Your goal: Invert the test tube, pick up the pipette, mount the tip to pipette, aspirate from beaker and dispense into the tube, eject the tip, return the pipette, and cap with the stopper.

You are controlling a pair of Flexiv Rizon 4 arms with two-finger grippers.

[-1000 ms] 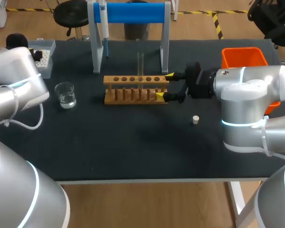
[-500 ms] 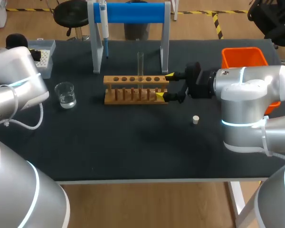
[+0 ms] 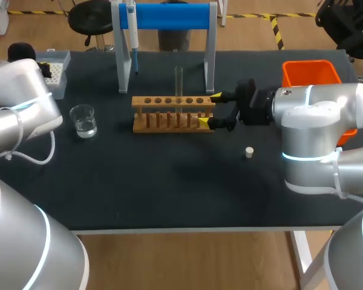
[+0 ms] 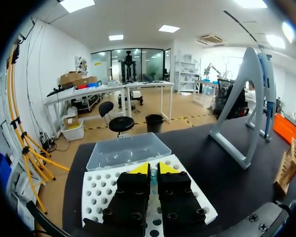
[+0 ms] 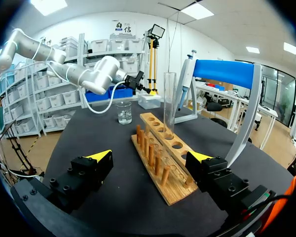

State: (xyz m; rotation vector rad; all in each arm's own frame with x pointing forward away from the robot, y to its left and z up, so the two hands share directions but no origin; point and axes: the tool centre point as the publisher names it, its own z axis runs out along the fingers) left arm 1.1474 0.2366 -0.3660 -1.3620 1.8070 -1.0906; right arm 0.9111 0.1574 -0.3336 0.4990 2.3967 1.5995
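Observation:
A clear test tube (image 3: 179,83) stands upright in the wooden rack (image 3: 172,113). My right gripper (image 3: 210,109) is open, its fingers on either side of the rack's right end (image 5: 160,163) without touching it; the tube (image 5: 169,103) rises ahead of it. The blue-and-white pipette (image 3: 132,33) hangs on the blue stand (image 3: 169,17). My left gripper (image 4: 153,169) hovers over the white tip box (image 4: 108,190), shut on a thin bluish pipette tip (image 4: 153,176). A beaker (image 3: 83,119) of water sits left of the rack. The small white stopper (image 3: 249,152) lies right of the rack.
An orange bin (image 3: 310,72) stands at the back right behind my right arm. The tip box (image 3: 55,72) with its clear lid (image 4: 126,150) sits at the back left corner. The stand's legs (image 3: 210,54) are just behind the rack.

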